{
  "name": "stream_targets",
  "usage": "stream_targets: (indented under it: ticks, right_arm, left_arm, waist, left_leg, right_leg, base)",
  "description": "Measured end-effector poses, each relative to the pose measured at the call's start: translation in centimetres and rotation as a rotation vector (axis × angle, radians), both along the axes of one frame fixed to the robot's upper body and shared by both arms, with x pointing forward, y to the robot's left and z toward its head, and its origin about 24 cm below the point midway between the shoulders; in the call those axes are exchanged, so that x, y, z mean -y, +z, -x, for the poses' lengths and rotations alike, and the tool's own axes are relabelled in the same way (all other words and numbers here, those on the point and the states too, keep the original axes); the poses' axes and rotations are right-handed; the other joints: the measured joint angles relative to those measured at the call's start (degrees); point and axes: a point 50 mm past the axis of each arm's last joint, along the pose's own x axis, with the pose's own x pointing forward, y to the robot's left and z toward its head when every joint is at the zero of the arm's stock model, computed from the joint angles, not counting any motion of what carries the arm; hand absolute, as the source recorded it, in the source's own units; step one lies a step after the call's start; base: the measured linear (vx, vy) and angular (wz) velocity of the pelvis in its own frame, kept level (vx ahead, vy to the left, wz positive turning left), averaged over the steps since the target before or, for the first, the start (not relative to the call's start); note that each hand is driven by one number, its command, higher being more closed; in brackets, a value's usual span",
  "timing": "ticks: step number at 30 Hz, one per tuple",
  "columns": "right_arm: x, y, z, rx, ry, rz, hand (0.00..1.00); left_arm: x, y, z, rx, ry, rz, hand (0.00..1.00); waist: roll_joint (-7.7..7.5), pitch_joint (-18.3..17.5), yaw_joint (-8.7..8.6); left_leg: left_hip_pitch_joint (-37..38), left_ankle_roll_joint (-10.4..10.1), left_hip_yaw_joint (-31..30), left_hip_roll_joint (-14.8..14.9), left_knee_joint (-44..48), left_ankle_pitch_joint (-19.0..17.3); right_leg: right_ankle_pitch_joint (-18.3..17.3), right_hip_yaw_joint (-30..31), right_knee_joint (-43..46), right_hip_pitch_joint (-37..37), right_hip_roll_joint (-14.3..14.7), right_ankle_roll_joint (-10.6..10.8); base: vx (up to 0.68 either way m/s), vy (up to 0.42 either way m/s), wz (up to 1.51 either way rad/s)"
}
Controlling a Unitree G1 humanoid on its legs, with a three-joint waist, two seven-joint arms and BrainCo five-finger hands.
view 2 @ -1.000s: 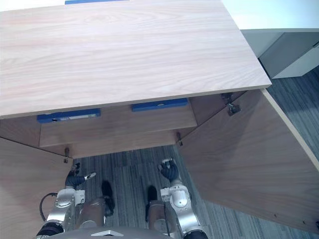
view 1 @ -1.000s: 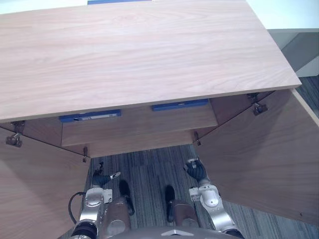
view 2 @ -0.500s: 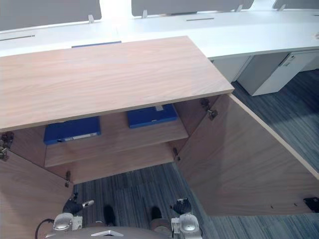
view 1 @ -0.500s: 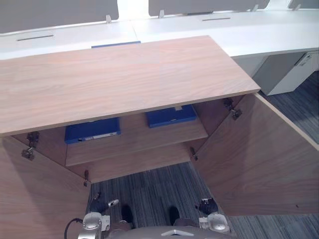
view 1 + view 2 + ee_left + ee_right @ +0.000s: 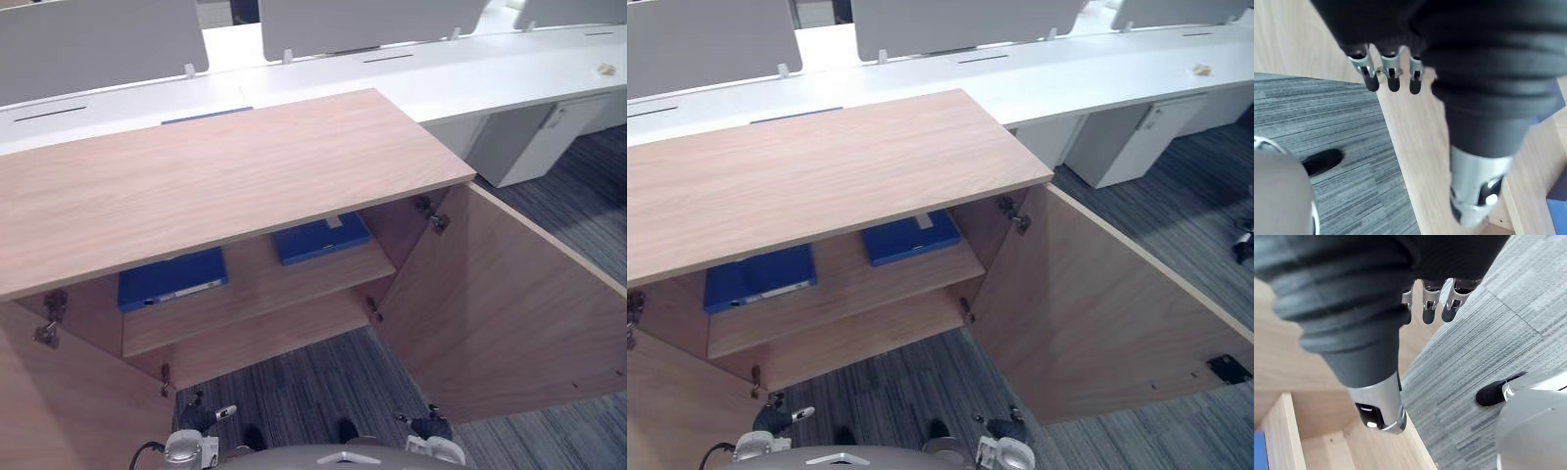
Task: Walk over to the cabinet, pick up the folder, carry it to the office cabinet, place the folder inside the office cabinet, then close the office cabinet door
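Note:
Two blue folders lie flat on the upper shelf of the open wooden cabinet [image 5: 225, 176], one on the left [image 5: 171, 279] and one on the right [image 5: 321, 238]. Both hands hang low in front of the cabinet, well short of the shelf. My left hand [image 5: 203, 419] is just right of the left door, and its fingers [image 5: 1392, 73] are straight and empty. Beside the foot of the right door is my right hand [image 5: 431, 428], whose fingers [image 5: 1432, 301] are also straight and hold nothing.
The cabinet's right door [image 5: 500, 304] swings far out over the grey carpet, and the left door [image 5: 59, 411] stands open too. A lower shelf [image 5: 265, 338] is bare. Long white desks [image 5: 470, 69] with grey screens run behind, with a white pedestal [image 5: 534, 137] under them.
The camera has lifted and drawn back, so more of the shelf, folders and desks shows. Both hands sit lower in the picture, and the right hand's fingers have straightened.

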Motion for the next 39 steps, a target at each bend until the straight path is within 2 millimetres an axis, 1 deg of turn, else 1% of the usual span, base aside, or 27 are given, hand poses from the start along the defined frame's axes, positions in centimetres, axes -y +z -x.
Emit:
stream_targets:
  ticks: [2, 3, 4, 7, 8, 9, 10, 11, 12, 13, 15, 16, 17, 18, 20, 21, 23, 24, 26, 28, 29, 33, 34, 35, 37, 39]
  right_arm:
    - [1.7, 0.7, 0.6, 0.058, -0.149, 0.006, 0.00]
    - [2.1, 1.0, 0.7, 0.079, -0.188, 0.010, 0.00]
    - [3.2, 1.6, 0.9, 0.119, -0.256, 0.034, 0.00]
    - [5.8, 3.6, 1.4, 0.226, -0.387, 0.110, 0.00]
    - [6.3, 4.1, 1.5, 0.243, -0.407, 0.130, 0.00]
    - [7.4, 5.1, 1.7, 0.286, -0.456, 0.177, 0.00]
    - [8.0, 5.8, 1.9, 0.312, -0.480, 0.203, 0.00]
    - [8.6, 6.5, 1.7, 0.355, -0.504, 0.221, 0.00]
    - [9.2, 7.5, 1.4, 0.405, -0.531, 0.250, 0.00]
    - [9.6, 7.9, 1.4, 0.421, -0.546, 0.267, 0.00]
    - [10.7, 9.7, 0.9, 0.500, -0.592, 0.326, 0.00]
    - [11.0, 10.2, 0.8, 0.520, -0.597, 0.341, 0.00]
    - [11.8, 11.2, 0.4, 0.560, -0.601, 0.369, 0.00]
    - [12.2, 11.6, 0.1, 0.575, -0.600, 0.382, 0.00]
    - [13.9, 13.9, -1.5, 0.652, -0.571, 0.436, 0.00]
    - [14.4, 14.5, -1.9, 0.676, -0.566, 0.446, 0.00]
    - [16.0, 17.1, -3.4, 0.751, -0.525, 0.501, 0.00]
    - [16.4, 17.7, -3.8, 0.764, -0.510, 0.515, 0.00]
    - [17.6, 19.9, -5.6, 0.810, -0.425, 0.562, 0.00]
    - [18.2, 20.8, -6.7, 0.801, -0.344, 0.575, 0.00]
    - [18.4, 20.9, -7.4, 0.788, -0.295, 0.569, 0.00]
    - [18.6, 21.1, -8.3, 0.754, -0.183, 0.563, 0.00]
    - [18.6, 21.1, -8.6, 0.741, -0.156, 0.565, 0.00]
    - [18.6, 21.2, -8.9, 0.734, -0.130, 0.563, 0.00]
    - [18.3, 21.4, -9.8, 0.735, -0.085, 0.559, 0.00]
    - [18.1, 21.2, -10.3, 0.699, -0.031, 0.566, 0.00]
  left_arm:
    - [-0.3, 0.0, 0.2, -0.003, 0.028, 0.000, 0.00]
    - [-0.4, 0.0, 0.2, -0.005, 0.035, 0.000, 0.00]
    - [-0.5, 0.0, 0.4, -0.007, 0.051, -0.001, 0.00]
    - [-0.7, -0.1, 0.8, -0.005, 0.092, 0.003, 0.00]
    - [-0.7, 0.0, 0.9, -0.002, 0.100, 0.005, 0.00]
    - [-0.7, 0.0, 0.9, 0.002, 0.115, 0.008, 0.00]
    - [-0.8, 0.0, 1.0, 0.003, 0.130, 0.011, 0.00]
    - [-0.7, 0.0, 1.1, 0.005, 0.148, 0.016, 0.00]
    - [-0.5, 0.0, 1.0, 0.009, 0.158, 0.024, 0.00]
    - [-0.4, 0.0, 0.9, 0.016, 0.159, 0.027, 0.00]
    - [0.2, 0.3, 0.2, 0.051, 0.155, 0.047, 0.00]
    - [0.4, 0.4, -0.1, 0.059, 0.150, 0.053, 0.00]
    - [0.7, 0.6, -0.7, 0.082, 0.146, 0.062, 0.00]
    - [0.8, 0.7, -0.9, 0.092, 0.143, 0.064, 0.00]
    - [1.3, 0.7, -1.2, 0.100, 0.113, 0.069, 0.00]
    - [1.4, 0.7, -1.2, 0.099, 0.102, 0.071, 0.00]
    - [2.1, 0.7, -1.4, 0.098, 0.048, 0.084, 0.00]
    - [2.2, 0.7, -1.4, 0.097, 0.036, 0.088, 0.00]
    - [2.7, 0.5, -1.1, 0.084, -0.015, 0.099, 0.00]
    - [2.6, 0.4, -0.7, 0.072, -0.042, 0.094, 0.00]
    - [2.3, 0.4, -0.5, 0.067, -0.061, 0.082, 0.00]
    - [1.6, 0.2, 0.3, 0.038, -0.108, 0.058, 0.00]
    - [1.5, 0.1, 0.6, 0.025, -0.117, 0.057, 0.00]
    - [1.5, 0.1, 0.7, 0.019, -0.129, 0.061, 0.00]
    - [1.3, -0.1, 1.5, -0.003, -0.146, 0.056, 0.00]
    - [1.1, -0.1, 1.6, -0.007, -0.159, 0.049, 0.00]
  waist:
    - [-0.01, -0.04, -0.45]
    - [-0.01, -0.04, -0.64]
    - [-0.02, -0.05, -0.91]
    - [-0.09, -0.36, -1.46]
    - [-0.10, -0.37, -1.56]
    - [-0.15, -0.71, -2.05]
    - [-0.20, -0.87, -2.45]
    - [-0.13, -1.15, -2.48]
    - [-0.04, -1.24, -2.86]
    - [0.00, -1.26, -3.12]
    - [0.30, -1.44, -3.96]
    - [0.41, -1.44, -4.25]
    - [0.73, -1.33, -4.67]
    - [0.89, -1.34, -4.80]
    - [2.04, -1.26, -5.27]
    - [2.39, -1.08, -5.34]
    - [3.87, -0.66, -5.43]
    - [4.13, -0.54, -5.48]
    - [5.72, -0.10, -5.50]
    - [6.81, 0.03, -5.48]
    - [7.05, 0.10, -5.47]
    - [7.06, 0.10, -5.81]
    - [7.05, 0.11, -5.93]
    - [7.05, 0.11, -6.04]
    - [7.06, 0.10, -6.59]
    - [7.12, 0.10, -6.75]
  left_leg:
    - [1.06, -0.31, 2.26, 0.13, 0.01, -0.92]
    - [1.36, -0.56, 2.85, 0.16, 0.01, -1.10]
    - [2.09, -0.74, 4.33, 0.30, 0.02, -1.59]
    - [3.90, -1.39, 8.21, 0.77, 0.36, -3.02]
    - [4.30, -1.45, 8.78, 0.90, 0.37, -3.26]
    - [5.05, -1.95, 10.27, 1.25, 0.37, -3.83]
    - [5.37, -2.35, 11.37, 1.45, 0.37, -4.12]
    - [5.56, -2.63, 12.46, 1.66, 0.38, -4.45]
    - [5.93, -2.87, 13.39, 2.02, 0.38, -4.71]
    - [6.12, -2.95, 13.72, 2.06, 0.38, -4.80]
    - [6.58, -3.00, 14.86, 2.47, 0.38, -4.92]
    - [6.57, -2.97, 14.88, 2.54, 0.38, -4.94]
    - [6.58, -2.95, 15.06, 2.76, 0.38, -5.04]
    - [6.58, -3.02, 15.21, 2.78, 0.38, -5.12]
    - [6.51, -3.10, 15.72, 2.76, 0.38, -5.45]
    - [6.52, -3.14, 15.81, 2.72, 0.38, -5.53]
    - [6.34, -3.29, 15.83, 2.32, 0.37, -5.77]
    - [6.27, -3.26, 15.84, 2.16, 0.37, -5.81]
    - [6.10, -3.23, 15.74, 1.80, 0.40, -5.80]
    - [6.06, -3.24, 15.47, 1.41, 0.40, -5.81]
    - [5.86, -3.24, 14.88, 1.31, 0.40, -5.81]
    - [5.02, -3.22, 12.85, 1.04, 0.41, -5.80]
    - [4.86, -3.18, 12.75, 0.97, 0.41, -5.78]
    - [4.67, -3.07, 12.66, 0.94, 0.42, -5.80]
    - [4.46, -2.32, 12.19, 0.72, 0.43, -5.55]
    - [4.33, -2.15, 10.98, 0.71, 0.43, -5.64]
  right_leg:
    - [-0.09, 2.05, 0.02, -0.14, 0.36, -0.14]
    - [-0.12, 2.67, 0.02, -0.17, 0.47, -0.18]
    - [-0.16, 3.88, 0.11, -0.27, 0.77, -0.27]
    - [-0.27, 6.97, 0.30, -0.46, 1.64, -0.48]
    - [-0.31, 7.39, 0.40, -0.41, 1.85, -0.60]
    - [-0.24, 8.33, 0.79, -0.51, 2.36, -0.49]
    - [0.03, 8.99, 1.17, -0.90, 2.79, -0.05]
    - [0.06, 9.77, 1.35, -1.36, 3.19, 0.00]
    - [0.14, 10.24, 1.35, -1.50, 3.53, 0.13]
    - [0.19, 10.46, 1.34, -1.48, 3.70, 0.22]
    - [0.27, 11.04, 1.33, -1.39, 4.04, 0.34]
    - [0.29, 11.04, 1.33, -1.43, 4.11, 0.36]
    - [0.32, 11.07, 1.37, -1.54, 4.23, 0.41]
    - [0.32, 11.10, 1.40, -1.63, 4.27, 0.42]
    - [0.32, 11.11, 1.86, -2.18, 4.41, 0.43]
    - [0.31, 11.11, 1.92, -2.23, 4.40, 0.43]
    - [0.05, 11.12, 2.04, -2.56, 4.33, 0.86]
    - [-0.07, 11.13, 2.05, -2.84, 4.22, 1.05]
    - [-0.26, 11.02, 2.10, -3.02, 3.78, 1.34]
    - [-0.47, 10.89, 2.09, -3.05, 3.63, 1.63]
    - [-0.55, 10.75, 1.82, -3.17, 3.56, 1.72]
    - [-0.94, 9.37, 0.87, -3.07, 3.00, 1.29]
    - [-0.86, 9.28, 0.69, -3.12, 2.89, 1.37]
    - [-0.47, 9.22, 0.37, -3.14, 2.77, 1.92]
    - [-0.06, 9.01, -0.25, -3.01, 2.58, 1.95]
    - [0.14, 7.55, -0.32, -2.62, 2.36, 2.12]
  base:
    - [0.07, -0.008, -0.49]
    - [0.06, -0.010, -0.58]
    - [0.05, -0.010, -0.58]
    - [0.08, -0.019, -0.62]
    - [0.12, -0.048, -0.65]
    - [0.09, -0.051, -0.57]
    - [0.10, -0.072, -0.67]
    - [0.08, -0.077, -0.58]
    - [0.07, -0.080, -0.46]
    - [0.08, -0.080, -0.37]
    - [0.08, -0.080, -0.26]
    - [0.06, -0.091, -0.14]
    - [0.02, -0.072, -0.07]
    - [0.01, -0.084, -0.10]
    - [0.00, -0.075, -0.12]
    - [-0.02, -0.072, -0.08]
    - [-0.03, -0.073, -0.01]
    - [-0.04, -0.075, 0.01]
    - [-0.04, -0.079, 0.02]
    - [-0.04, -0.086, 0.04]
    - [-0.03, -0.064, 0.07]
    - [-0.03, -0.090, 0.15]
    - [0.01, -0.045, 0.08]
    - [0.01, -0.050, 0.03]
    - [0.03, -0.047, 0.04]
    - [0.04, -0.066, 0.12]
